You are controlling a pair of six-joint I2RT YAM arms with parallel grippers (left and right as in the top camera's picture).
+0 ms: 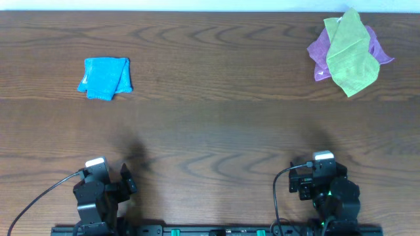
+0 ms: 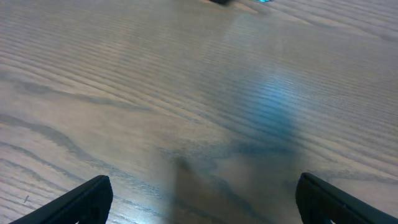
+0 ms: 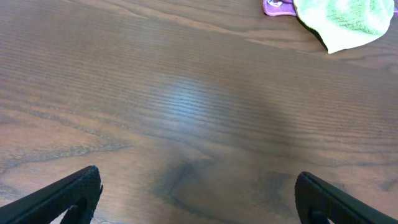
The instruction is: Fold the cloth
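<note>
**The cloth point(image 1: 105, 78) sat folded, far left**

It lay as a compact, doubled-over bundle on the table's point(image 1: 210, 131) far left, well apart from both arms. The left gripper point(image 2: 205, 205) and the right gripper point(image 3: 198, 202) hung at the near edge, fingers spread wide (only wood grain showed between them). At far right, a yellow-green cloth point(image 1: 351, 56) overlapped a purple cloth point(image 1: 319, 54).

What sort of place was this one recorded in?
Probably a robot lab bench: a wood-grain table with the left arm and right arm mounted at its near edge, and only a blue cloth, a green cloth and a purple cloth laid out.
</note>
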